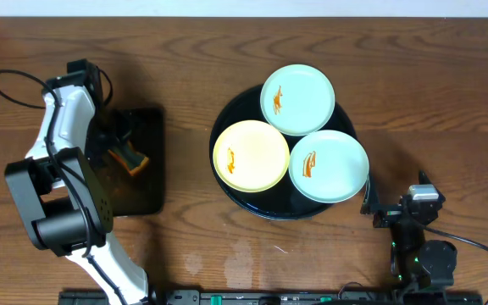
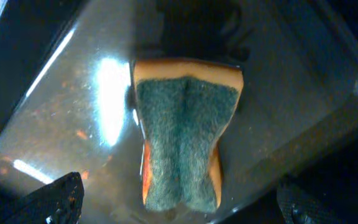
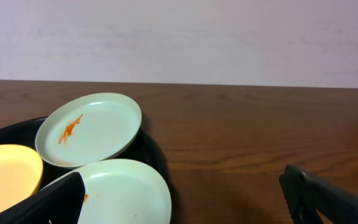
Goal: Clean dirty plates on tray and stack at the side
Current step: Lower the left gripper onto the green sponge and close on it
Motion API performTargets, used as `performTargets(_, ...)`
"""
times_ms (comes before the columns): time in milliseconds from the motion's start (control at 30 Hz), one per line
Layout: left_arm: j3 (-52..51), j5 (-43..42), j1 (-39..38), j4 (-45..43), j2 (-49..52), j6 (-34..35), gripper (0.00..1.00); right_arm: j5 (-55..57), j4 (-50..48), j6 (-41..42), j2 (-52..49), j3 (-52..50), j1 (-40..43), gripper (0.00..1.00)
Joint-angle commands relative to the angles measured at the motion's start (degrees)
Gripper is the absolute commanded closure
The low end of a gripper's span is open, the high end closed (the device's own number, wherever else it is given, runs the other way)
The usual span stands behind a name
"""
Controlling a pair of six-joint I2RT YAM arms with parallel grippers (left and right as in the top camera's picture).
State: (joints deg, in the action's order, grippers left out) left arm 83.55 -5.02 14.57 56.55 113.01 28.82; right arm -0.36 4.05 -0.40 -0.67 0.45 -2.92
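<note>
While both claws stand spread wide and pinch nothing, three plates lie on the tray point(image 1: 224, 188), right of centre in the overhead view. The upper mint plate point(image 1: 297, 99) overhangs the rim at the top, and the lower mint plate point(image 1: 329, 165) overhangs it at the right. The yellow plate point(image 1: 251, 155) sits at the left. The three crowd edge to edge, and each bears an orange smear. At the left of the frame, the left gripper point(image 2: 179, 190) hangs over a sponge point(image 2: 182, 143), green face up, on a rectangular tray point(image 1: 146, 191). The right gripper point(image 3: 182, 196) sits at lower right, just beside the tray, above the table point(image 1: 227, 51).
</note>
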Motion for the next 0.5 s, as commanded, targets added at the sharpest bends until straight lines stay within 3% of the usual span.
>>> performTargets(0, -2.99, -1.44, 0.09, -2.49, 0.26, -0.48, 0.00, 0.11, 0.24, 0.79, 0.35, -0.13, 0.63, 0.01)
performTargets(367, -11.65, -1.86, 0.13, -12.44, 0.59, -0.70, 0.00, 0.11, 0.24, 0.79, 0.35, -0.13, 0.63, 0.01)
performTargets(467, -12.20, -1.86, 0.13, -12.76, 0.59, -0.70, 0.08, 0.11, 0.24, 0.79, 0.35, -0.13, 0.63, 0.01)
